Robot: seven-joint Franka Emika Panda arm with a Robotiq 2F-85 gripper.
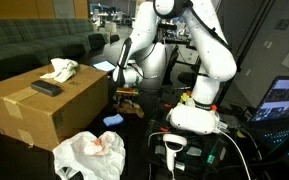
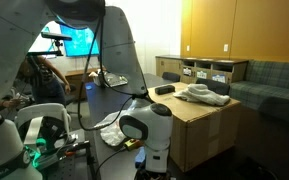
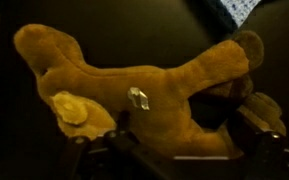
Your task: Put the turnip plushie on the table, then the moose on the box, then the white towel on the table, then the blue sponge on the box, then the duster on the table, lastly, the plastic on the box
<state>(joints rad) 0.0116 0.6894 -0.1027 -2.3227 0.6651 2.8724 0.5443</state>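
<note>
Wrist view: the moose (image 3: 134, 90) lies on the dark counter (image 3: 124, 12) directly beneath my pincer (image 3: 179, 145), whose jaws stand wide and hold nothing. Its long axis runs side to side across the view. The box (image 1: 34, 110), its destination, stands just beside.
</note>
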